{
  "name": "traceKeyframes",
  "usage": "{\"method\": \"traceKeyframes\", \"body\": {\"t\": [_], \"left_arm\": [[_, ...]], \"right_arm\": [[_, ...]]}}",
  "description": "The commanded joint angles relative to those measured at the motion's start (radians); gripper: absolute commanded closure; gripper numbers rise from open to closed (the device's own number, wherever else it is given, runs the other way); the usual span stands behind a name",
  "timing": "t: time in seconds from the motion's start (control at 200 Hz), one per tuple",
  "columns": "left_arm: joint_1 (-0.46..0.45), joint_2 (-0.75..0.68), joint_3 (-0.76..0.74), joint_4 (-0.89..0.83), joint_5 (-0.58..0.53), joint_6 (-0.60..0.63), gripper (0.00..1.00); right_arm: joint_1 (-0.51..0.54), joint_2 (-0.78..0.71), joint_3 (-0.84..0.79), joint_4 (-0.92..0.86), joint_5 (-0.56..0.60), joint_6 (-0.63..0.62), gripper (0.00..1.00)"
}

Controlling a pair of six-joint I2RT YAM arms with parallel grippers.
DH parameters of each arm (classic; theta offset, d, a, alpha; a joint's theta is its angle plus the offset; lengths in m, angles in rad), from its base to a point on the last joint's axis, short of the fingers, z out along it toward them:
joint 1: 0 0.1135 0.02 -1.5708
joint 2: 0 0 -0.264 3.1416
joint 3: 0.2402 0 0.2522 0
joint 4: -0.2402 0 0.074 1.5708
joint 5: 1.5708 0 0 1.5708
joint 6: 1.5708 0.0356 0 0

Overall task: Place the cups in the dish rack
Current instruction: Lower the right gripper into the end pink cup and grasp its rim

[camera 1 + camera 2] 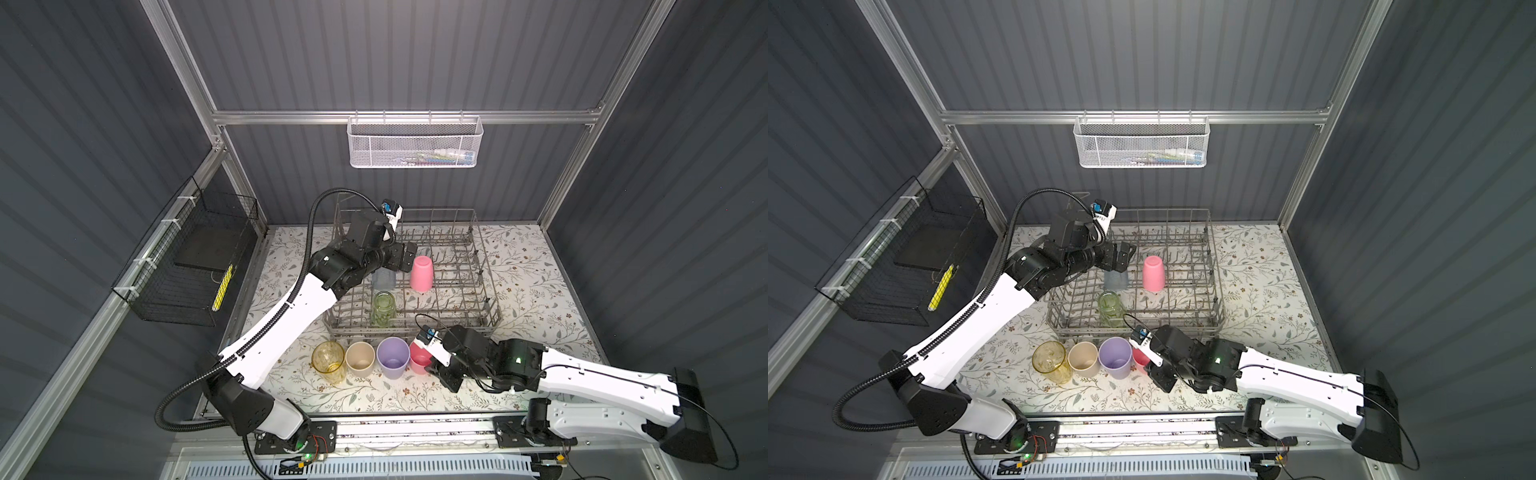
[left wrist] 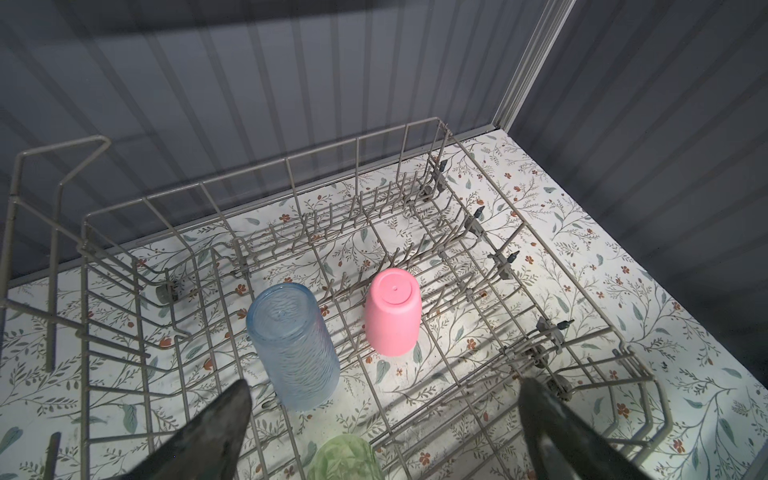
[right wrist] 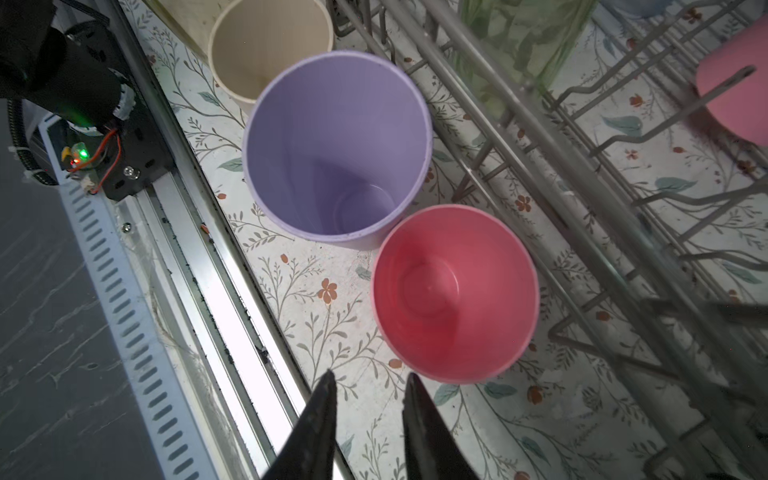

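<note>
Left gripper [image 2: 384,386] spread wide, holding nothing, above the dish rack [image 1: 453,323], a grey wire frame with rows of upright tines. Three cups in the rack: ribbed translucent blue-grey tumbler [image 2: 291,345] and smooth opaque pink cup [image 2: 392,311], both bottom-up and apart from each other; clear green tumbler [image 1: 383,308] near the front wall, can't tell which way up. My right gripper [image 3: 370,376] has its jaws only slightly apart, nothing between them, just beside the second pink cup [image 3: 455,291]. That cup stands mouth-up on the floral table [image 1: 540,291] in front of the rack, in a row with the lavender cup [image 3: 336,145], beige cup [image 1: 360,358] and clear yellow tumbler [image 1: 328,361], all round, mouth-up, empty. White mesh basket [image 1: 415,143] holds small items, too blurred to name. Black wire basket [image 1: 187,266] holds a yellow stick-shaped thing.
</note>
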Motion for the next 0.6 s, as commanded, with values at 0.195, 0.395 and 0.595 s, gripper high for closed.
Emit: {"method": "traceKeyframes", "body": {"t": [0.195, 0.395, 0.595], "left_arm": [[-0.002, -0.067, -0.05, -0.009, -0.032, -0.028, 0.0], [-0.003, -0.064, -0.055, -0.005, -0.032, -0.013, 0.0], [-0.002, -0.034, -0.031, -0.003, -0.014, 0.003, 0.0]], "right_arm": [[0.03, 0.114, 0.016, 0.031, 0.066, -0.053, 0.7], [0.031, 0.163, 0.028, 0.047, 0.092, -0.073, 0.7], [0.034, 0.184, 0.07, 0.01, 0.105, -0.082, 0.73]]}}
